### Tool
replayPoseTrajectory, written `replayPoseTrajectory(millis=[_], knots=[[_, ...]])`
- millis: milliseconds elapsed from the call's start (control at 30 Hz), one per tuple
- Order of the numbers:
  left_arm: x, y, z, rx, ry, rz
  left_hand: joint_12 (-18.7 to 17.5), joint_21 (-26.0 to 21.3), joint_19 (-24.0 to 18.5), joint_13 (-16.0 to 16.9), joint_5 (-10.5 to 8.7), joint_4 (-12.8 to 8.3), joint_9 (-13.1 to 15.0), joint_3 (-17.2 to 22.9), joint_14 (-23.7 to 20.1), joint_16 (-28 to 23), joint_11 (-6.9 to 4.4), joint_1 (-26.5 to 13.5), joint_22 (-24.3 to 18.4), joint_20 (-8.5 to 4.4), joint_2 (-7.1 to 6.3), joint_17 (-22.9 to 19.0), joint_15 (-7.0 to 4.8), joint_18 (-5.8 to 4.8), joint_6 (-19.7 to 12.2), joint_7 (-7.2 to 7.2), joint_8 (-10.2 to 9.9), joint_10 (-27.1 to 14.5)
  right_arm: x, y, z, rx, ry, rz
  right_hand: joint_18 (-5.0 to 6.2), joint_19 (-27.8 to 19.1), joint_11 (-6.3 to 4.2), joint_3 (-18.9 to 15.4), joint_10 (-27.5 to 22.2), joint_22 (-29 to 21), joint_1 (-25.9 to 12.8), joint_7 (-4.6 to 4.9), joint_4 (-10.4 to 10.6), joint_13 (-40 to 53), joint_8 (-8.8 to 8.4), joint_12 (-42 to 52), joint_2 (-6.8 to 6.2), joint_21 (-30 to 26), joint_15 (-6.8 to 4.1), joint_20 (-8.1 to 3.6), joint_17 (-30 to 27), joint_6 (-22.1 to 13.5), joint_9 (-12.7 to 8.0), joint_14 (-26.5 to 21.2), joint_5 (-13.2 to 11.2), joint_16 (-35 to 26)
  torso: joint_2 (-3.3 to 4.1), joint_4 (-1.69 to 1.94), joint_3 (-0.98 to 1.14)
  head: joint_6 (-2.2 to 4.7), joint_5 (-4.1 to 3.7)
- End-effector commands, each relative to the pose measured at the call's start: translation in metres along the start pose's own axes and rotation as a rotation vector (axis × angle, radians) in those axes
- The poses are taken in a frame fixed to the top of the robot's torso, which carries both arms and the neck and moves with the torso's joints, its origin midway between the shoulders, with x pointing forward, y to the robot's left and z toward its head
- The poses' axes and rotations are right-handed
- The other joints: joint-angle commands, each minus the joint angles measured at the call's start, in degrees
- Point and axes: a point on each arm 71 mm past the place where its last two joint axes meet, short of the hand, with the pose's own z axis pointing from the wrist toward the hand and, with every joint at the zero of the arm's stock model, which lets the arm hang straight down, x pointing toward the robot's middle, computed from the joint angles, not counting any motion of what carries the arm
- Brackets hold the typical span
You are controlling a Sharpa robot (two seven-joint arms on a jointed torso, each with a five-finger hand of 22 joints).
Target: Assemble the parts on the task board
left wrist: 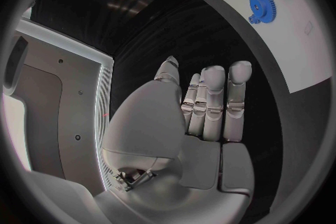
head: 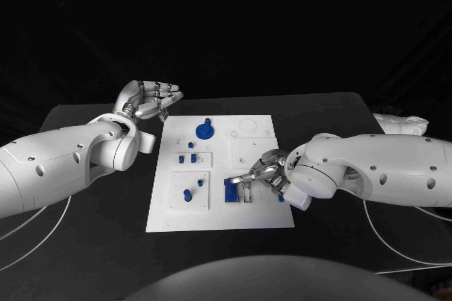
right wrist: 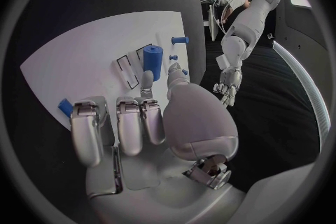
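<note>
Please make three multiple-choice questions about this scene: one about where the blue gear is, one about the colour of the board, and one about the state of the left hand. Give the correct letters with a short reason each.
1. Where does the blue gear sit on the task board?
A. In the far part, near the left hand
B. At the near edge
C. Off the board, on the table

2. What colour is the task board?
A. Black
B. White
C. Blue

3. What is the left hand doing?
A. Holding the gear
B. Pressing on the board
C. Holding nothing, beside the board's far left corner

Answers:
1 A: the head view shows the gear in the board's far part.
2 B: the plate is white on the black table.
3 C: the left wrist view shows bare fingers over the dark table.
</note>
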Motion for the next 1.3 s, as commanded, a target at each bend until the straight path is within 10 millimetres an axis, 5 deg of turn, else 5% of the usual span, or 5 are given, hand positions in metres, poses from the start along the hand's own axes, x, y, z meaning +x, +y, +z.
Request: replayPoseTrajectory(millis=[33,133,267,833,1300], knots=[[0.003,-0.001,0.001,0.008,0.019,-0.008,-0.25,-0.16,0.33,0.04,0.14,0.07,-0.06,-0.35,0.21,-0.29,0.03,-0.12,-0.07,0.07,0.64,-0.02,0.04,0.39,-0.26,0.07,-0.22,-0.26,-0.002,0.002,-0.002,-0.044,-0.040,-0.087,-0.81,5.99,-0.44,-0.37,5.99,15.10,0.70,-0.24,0.05,15.07,2.53,0.22,0.22,0.26,-0.56,-0.39,15.09,-0.85,3.17,5.97,0.10,0.23,-0.02,0.03,-0.08,0.00,-0.16],[0.003,-0.002,0.001,0.008,0.019,-0.009,-0.25,-0.16,0.33,0.04,0.14,0.07,-0.06,-0.35,0.21,-0.29,0.03,-0.12,-0.07,0.07,0.64,-0.02,0.04,0.39,-0.26,0.07,-0.22,-0.26,0.000,0.001,-0.003,-0.026,-0.012,-0.120,-0.81,5.99,-0.77,-0.59,5.99,15.10,0.83,-0.70,0.47,15.07,5.43,0.22,0.29,0.26,-0.86,-0.63,15.09,-1.73,7.12,5.97,-0.32,0.23,-0.04,0.06,-0.04,0.00,-0.13],[0.003,-0.001,0.001,0.008,0.019,-0.008,-0.25,-0.16,0.33,0.04,0.14,0.07,-0.06,-0.35,0.21,-0.29,0.03,-0.12,-0.07,0.07,0.64,-0.02,0.04,0.39,-0.26,0.07,-0.22,-0.26,0.004,0.000,-0.002,-0.003,0.036,-0.161,-0.81,5.99,-1.09,-1.11,5.99,15.10,0.38,-0.97,1.11,15.07,6.95,0.22,0.41,0.26,-1.02,-0.84,15.09,-1.92,9.39,5.97,-0.80,0.23,-0.03,0.06,-0.01,0.00,-0.14],[0.002,-0.001,0.001,0.007,0.018,-0.007,-0.25,-0.16,0.33,0.04,0.14,0.07,-0.06,-0.35,0.21,-0.29,0.03,-0.12,-0.07,0.07,0.64,-0.02,0.04,0.39,-0.26,0.07,-0.22,-0.26,0.016,0.002,0.007,0.027,0.102,-0.201,-0.81,5.99,-1.25,-1.28,5.99,15.10,0.18,-1.14,1.49,15.07,7.47,0.22,0.92,0.26,-1.16,-0.96,15.09,-2.04,10.45,5.97,-0.83,0.23,-0.01,0.11,-0.04,0.00,-0.17],[0.003,-0.002,0.000,0.008,0.018,-0.008,-0.25,-0.16,0.33,0.04,0.14,0.07,-0.06,-0.35,0.21,-0.29,0.03,-0.12,-0.07,0.07,0.64,-0.02,0.04,0.39,-0.26,0.07,-0.22,-0.26,0.013,0.003,0.012,0.031,0.075,-0.191,-0.81,5.99,-1.52,-0.82,5.99,15.10,1.21,-1.43,1.22,15.07,7.89,0.22,2.86,0.26,-1.40,-1.20,15.09,-2.15,11.95,5.97,-0.78,0.23,0.03,0.12,-0.06,0.00,-0.22]])
